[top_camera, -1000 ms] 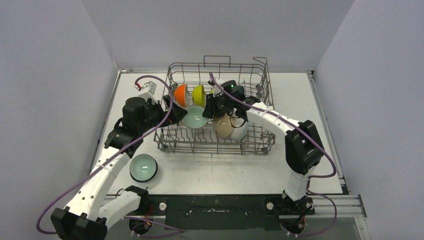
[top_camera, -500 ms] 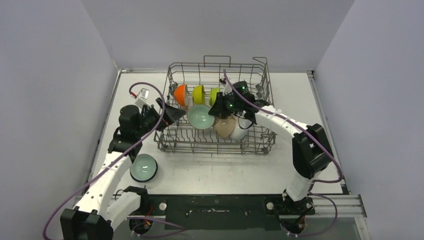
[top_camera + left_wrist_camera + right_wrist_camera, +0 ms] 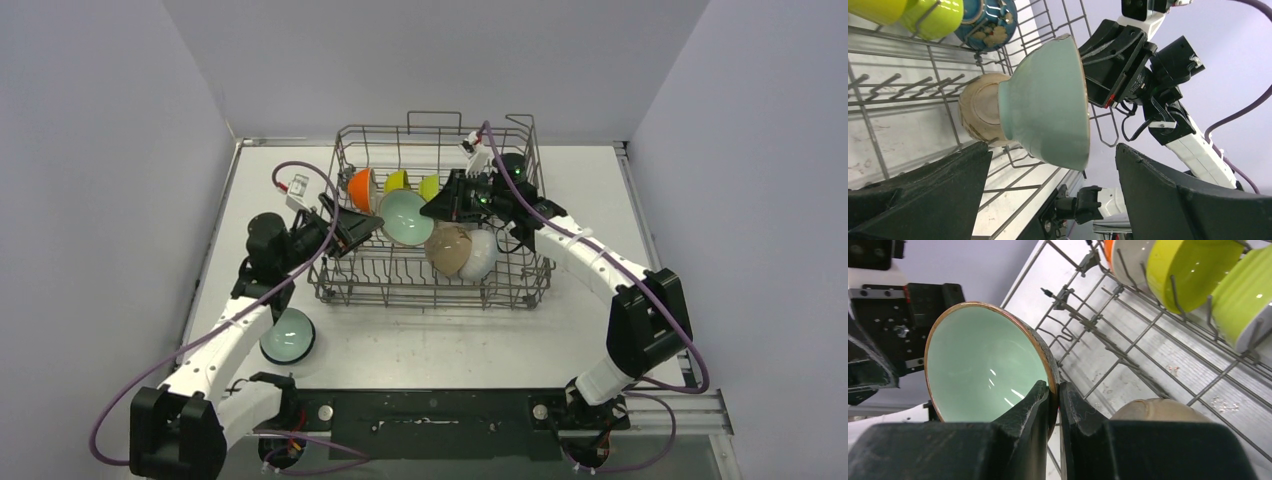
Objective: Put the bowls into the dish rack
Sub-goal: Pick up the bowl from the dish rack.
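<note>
**Pale green bowl held over the rack, ready to be handed to the left jaws**

The right jaws are closed on the rim of a pale green round ceramic bowl [image 3: 405,217], one finger inside the lip and one outside. The bowl hangs on edge just ahead of them, above the floor of the large grey wire dish rack [image 3: 400,290], with its mouth tilted up and its foot pointing down towards the tines. The left jaws stand wide open just short of the same bowl, which sits ahead of their gap without touching either finger, so the right arm alone carries it.

Below and beside the right jaws lie a beige bowl [image 3: 447,250] and a white bowl [image 3: 482,257]. Beyond the held bowl stand an orange bowl [image 3: 361,189], a yellow bowl [image 3: 397,180] and a lime bowl [image 3: 430,186]. The free tines appear to lie directly under the held bowl, but the next move is probably the left jaws closing on it to take it over. A second pale green bowl [image 3: 287,335] waits on the counter [image 3: 450,340], on the near side of the left jaws, whose arm is the nearer one
</note>
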### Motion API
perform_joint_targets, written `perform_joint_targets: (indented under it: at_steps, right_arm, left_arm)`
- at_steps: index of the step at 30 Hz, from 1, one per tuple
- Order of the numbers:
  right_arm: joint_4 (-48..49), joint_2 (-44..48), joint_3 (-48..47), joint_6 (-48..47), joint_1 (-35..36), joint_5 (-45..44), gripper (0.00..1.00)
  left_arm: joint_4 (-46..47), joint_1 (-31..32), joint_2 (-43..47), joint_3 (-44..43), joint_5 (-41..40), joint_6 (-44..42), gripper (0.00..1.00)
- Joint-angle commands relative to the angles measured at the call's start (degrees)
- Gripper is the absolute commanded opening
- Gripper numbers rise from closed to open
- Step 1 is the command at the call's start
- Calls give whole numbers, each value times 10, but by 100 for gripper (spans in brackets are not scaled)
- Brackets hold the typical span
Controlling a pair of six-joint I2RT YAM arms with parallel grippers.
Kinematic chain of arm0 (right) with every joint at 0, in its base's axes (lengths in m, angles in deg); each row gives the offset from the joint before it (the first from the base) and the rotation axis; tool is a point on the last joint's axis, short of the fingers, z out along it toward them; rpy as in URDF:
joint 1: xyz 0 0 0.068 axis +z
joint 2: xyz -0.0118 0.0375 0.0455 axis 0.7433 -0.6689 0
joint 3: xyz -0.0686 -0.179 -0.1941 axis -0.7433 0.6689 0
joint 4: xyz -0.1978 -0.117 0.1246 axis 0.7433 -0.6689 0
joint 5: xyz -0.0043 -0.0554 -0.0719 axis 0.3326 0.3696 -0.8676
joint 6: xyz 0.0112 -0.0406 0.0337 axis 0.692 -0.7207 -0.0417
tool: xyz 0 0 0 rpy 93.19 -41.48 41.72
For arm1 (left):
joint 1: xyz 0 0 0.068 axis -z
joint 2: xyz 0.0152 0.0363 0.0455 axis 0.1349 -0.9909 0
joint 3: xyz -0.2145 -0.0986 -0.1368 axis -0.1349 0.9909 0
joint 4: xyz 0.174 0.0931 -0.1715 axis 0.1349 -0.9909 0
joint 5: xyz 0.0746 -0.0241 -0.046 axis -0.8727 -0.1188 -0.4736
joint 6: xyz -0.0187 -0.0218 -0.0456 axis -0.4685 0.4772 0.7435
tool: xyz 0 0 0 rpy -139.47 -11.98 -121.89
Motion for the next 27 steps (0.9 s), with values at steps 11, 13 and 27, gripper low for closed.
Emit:
perform_joint_targets:
  at_steps: [11, 13, 27]
  right_arm:
    - [96, 34, -33, 63, 11, 70, 5]
    - [98, 33, -32, 64, 13, 70, 5]
    - [88, 23, -26, 47, 15, 59, 9]
  left_arm:
    - [102, 54, -45, -12, -24, 26, 92]
    - [116, 60, -55, -15, -24, 35, 91]
    - [175, 76, -79, -18, -28, 61, 41]
